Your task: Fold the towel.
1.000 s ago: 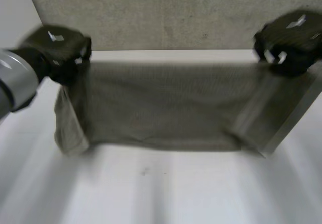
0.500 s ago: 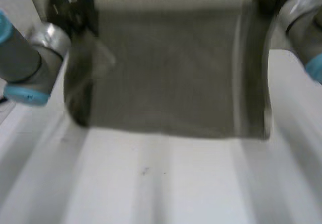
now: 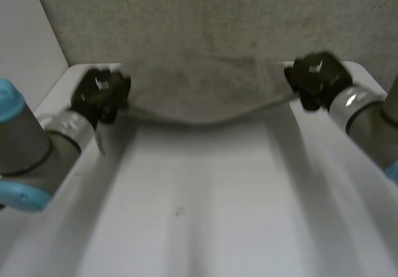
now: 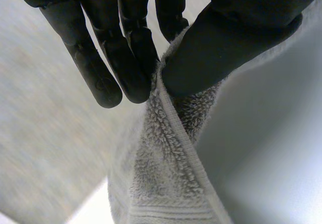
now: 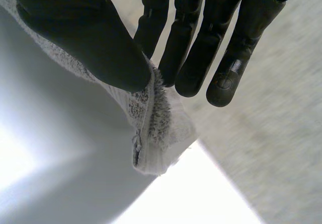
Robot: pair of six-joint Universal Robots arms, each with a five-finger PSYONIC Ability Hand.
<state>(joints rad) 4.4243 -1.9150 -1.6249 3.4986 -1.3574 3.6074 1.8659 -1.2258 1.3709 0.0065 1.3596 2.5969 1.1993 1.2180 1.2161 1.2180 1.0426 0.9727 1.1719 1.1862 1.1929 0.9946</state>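
Observation:
A grey terry towel is stretched in the air over the far end of the white table, sagging slightly toward me in the middle. My left hand is at its left corner and my right hand at its right corner. The left wrist view has straight fingers pinching the towel's hemmed corner against the thumb. In the right wrist view the thumb presses the other hemmed corner against the fingers. Both corners hang a little below the hands.
A grey speckled wall stands right behind the table's far edge. A pale panel borders the far left. Bare table top runs from the towel to the near edge.
Both hands have swung the towel from hanging in front of the camera out to the table's far end, where it now is in the air, stretched between them.

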